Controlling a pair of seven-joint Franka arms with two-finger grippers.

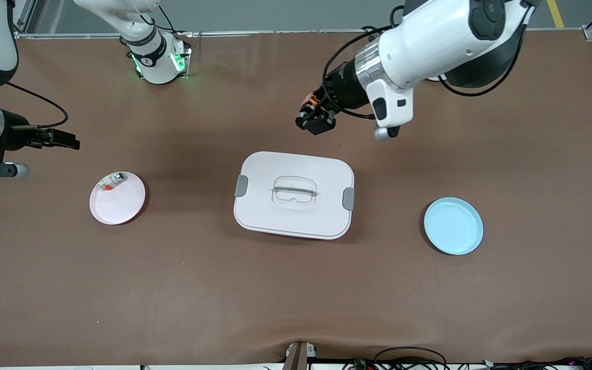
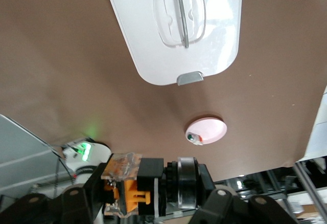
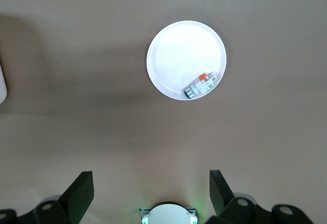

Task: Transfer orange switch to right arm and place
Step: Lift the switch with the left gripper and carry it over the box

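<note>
High front camera, two wrist cameras

A white rectangular lidded plastic box (image 1: 294, 195) sits mid-table; a round pink plate (image 1: 117, 198) holds a small silvery-clear piece (image 1: 111, 182); a round pale-blue plate (image 1: 453, 226) lies toward the left arm's end.

It looked like a robotics lab: two white arms (image 1: 429, 46) bolted at a brown-matted table (image 1: 296, 298), aluminium framing (image 1: 100, 35) along its edge, loose cables (image 1: 409, 359), grey floor with yellow tape (image 1: 555, 13).
</note>
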